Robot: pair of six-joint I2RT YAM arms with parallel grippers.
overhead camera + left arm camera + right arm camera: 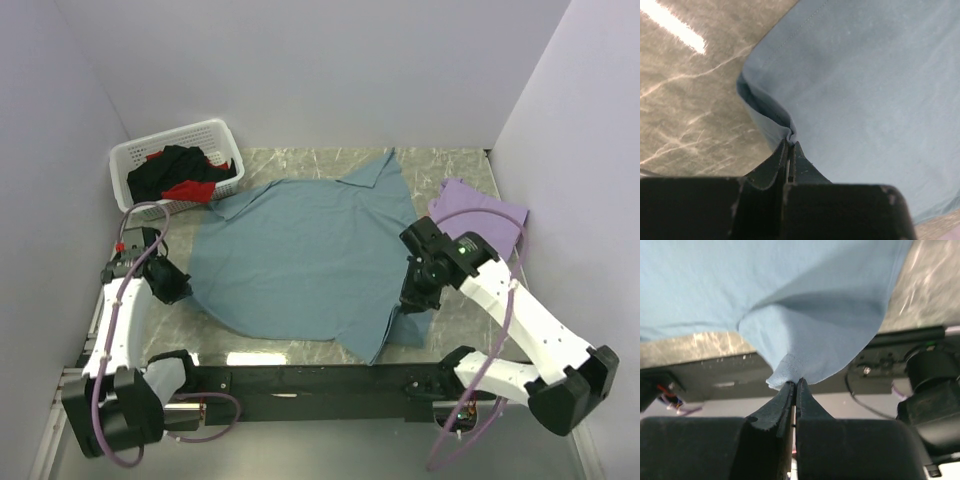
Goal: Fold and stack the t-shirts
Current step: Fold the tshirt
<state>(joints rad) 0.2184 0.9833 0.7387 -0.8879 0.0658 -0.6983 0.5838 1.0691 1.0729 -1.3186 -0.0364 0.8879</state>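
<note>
Teal t-shirt [300,260]: one, spread across the middle of the surface. Left jaws are clenched on a pinch of its left edge, right jaws on its near right hem, which is lifted clear. Lavender t-shirt [480,210]: far right edge. Basket [170,135], far left corner, holds black t-shirt [175,165] and red t-shirt [190,190]. Handling note: raise both pinches evenly, cloth taut between them, so the fold lands straight.

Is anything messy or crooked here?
Nothing is spilled or broken. The teal-blue t-shirt lies crooked, with the left hand and right hand each pinching an edge. A black shirt and a red shirt sit crumpled in the white basket.
</note>
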